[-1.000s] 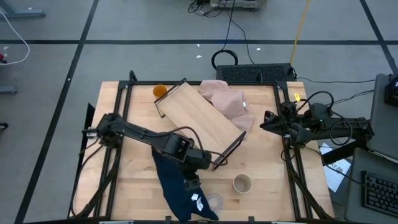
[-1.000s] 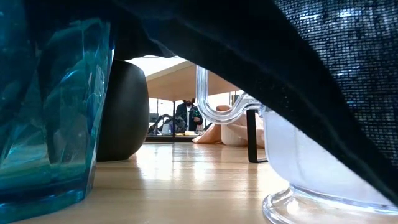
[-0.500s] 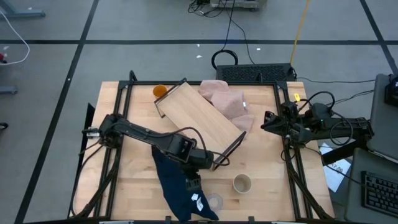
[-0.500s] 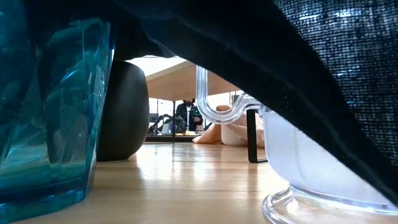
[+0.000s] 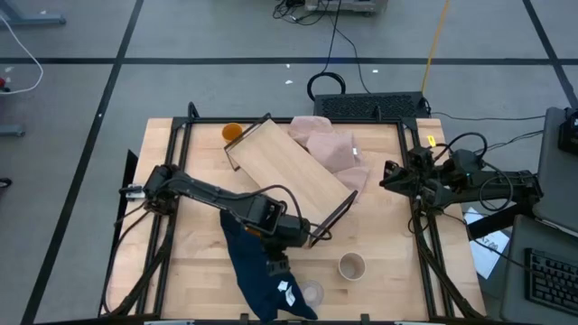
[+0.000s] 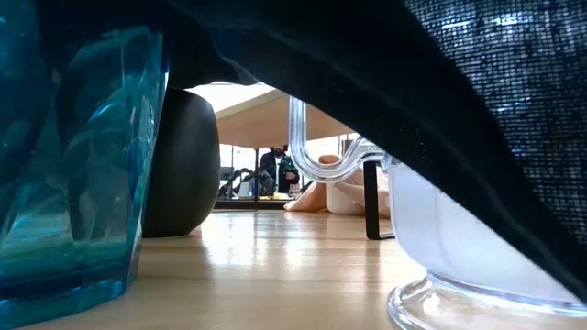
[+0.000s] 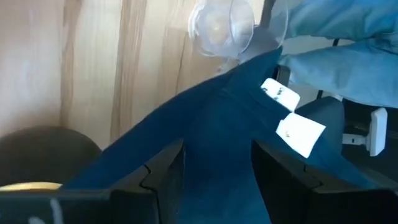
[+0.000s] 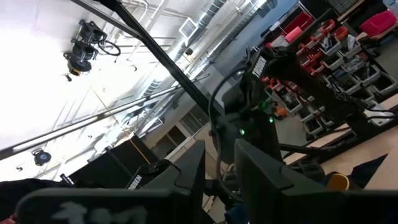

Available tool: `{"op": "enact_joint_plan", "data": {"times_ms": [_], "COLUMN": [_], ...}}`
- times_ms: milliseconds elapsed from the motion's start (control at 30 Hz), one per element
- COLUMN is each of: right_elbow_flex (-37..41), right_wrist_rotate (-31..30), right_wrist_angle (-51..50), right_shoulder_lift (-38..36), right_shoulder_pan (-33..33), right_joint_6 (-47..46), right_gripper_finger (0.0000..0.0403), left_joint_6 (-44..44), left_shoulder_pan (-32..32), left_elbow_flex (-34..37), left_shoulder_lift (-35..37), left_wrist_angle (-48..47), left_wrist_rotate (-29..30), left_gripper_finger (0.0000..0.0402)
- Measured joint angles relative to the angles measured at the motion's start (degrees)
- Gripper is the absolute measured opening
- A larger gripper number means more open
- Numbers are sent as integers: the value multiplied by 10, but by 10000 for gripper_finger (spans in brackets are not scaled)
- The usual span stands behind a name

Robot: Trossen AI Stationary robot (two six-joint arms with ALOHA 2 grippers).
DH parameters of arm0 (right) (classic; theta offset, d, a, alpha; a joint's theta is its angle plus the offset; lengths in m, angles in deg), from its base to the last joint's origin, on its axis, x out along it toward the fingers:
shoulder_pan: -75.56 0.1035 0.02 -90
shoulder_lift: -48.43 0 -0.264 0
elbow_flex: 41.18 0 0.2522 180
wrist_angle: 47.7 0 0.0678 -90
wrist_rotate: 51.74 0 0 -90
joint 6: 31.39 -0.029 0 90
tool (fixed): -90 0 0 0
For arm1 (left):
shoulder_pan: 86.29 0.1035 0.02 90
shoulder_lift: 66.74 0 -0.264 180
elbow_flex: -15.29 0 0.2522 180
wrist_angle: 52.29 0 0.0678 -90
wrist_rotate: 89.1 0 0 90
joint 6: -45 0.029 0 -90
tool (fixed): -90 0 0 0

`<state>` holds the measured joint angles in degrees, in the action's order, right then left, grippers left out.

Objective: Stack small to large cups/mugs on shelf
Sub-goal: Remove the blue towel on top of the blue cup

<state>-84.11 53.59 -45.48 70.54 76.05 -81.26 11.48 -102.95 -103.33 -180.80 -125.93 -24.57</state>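
Pale wooden table (image 5: 199,262) fills the high view, with grey floor and cables around it. On it the shelf (image 5: 284,167) lies askew, running from far left to near right, and nothing stands on it. No cup is nested in another, so by my reading the stacking has not begun.

The small orange cup (image 5: 233,132) sits just beside the shelf's far end. The beige-grey cup (image 5: 351,266) stands alone near the right of the near edge. The small clear cup (image 5: 312,292) touches the edge of a dark blue cloth (image 5: 257,271) at the near edge. From table height the teal tumbler (image 6: 64,165) shows close to the camera, under that same cloth. The other mugs I cannot pick out for certain. A pinkish cloth (image 5: 330,144) lies beside the shelf on its far right.

The left gripper (image 5: 276,262) is over the blue cloth; its fingers (image 7: 163,177) are partway closed and the gap is empty, with the cloth lying below. Clearing the cloth seems the step in hand. The right gripper (image 5: 386,176) waits at the table's right edge, fingers a narrow gap apart and empty.

Against a second ago, the left arm's wrist has crept slightly right; the cups, the shelf and both cloths lie as they did
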Motion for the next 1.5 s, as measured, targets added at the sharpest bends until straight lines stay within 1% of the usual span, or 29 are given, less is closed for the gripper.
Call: {"op": "enact_joint_plan", "data": {"times_ms": [100,200,367,600,833,1000,1200,1267,1367,1433,1500], "right_elbow_flex": [0,0,0,0,0,0,0,0,0,0,0], "right_wrist_rotate": [0,0,0,0,0,0,0,0,0,0,0], "right_wrist_angle": [1,1,1,1,9,27,22,21,19,17,17], "right_shoulder_lift": [0,0,0,0,0,0,0,0,0,0,0], "right_shoulder_pan": [0,0,0,0,0,0,0,0,0,0,0], "right_joint_6": [5,10,10,10,10,10,13,13,13,13,13], "right_gripper_finger": [80,80,80,80,80,80,80,80,80,80,80], "left_joint_6": [-2,0,-1,2,4,-2,-4,-11,-11,-11,-10], "left_shoulder_pan": [0,2,14,27,23,17,19,22,23,23,24], "left_elbow_flex": [0,0,0,0,1,1,1,1,1,1,1], "left_shoulder_lift": [0,0,0,0,-8,-28,-30,-30,-30,-30,-30], "left_wrist_angle": [2,11,33,26,11,0,2,2,1,1,1], "left_wrist_rotate": [0,15,14,-28,-37,-55,-83,-104,-115,-114,-111], "left_gripper_finger": [186,186,186,186,186,186,186,186,171,146,110]}}
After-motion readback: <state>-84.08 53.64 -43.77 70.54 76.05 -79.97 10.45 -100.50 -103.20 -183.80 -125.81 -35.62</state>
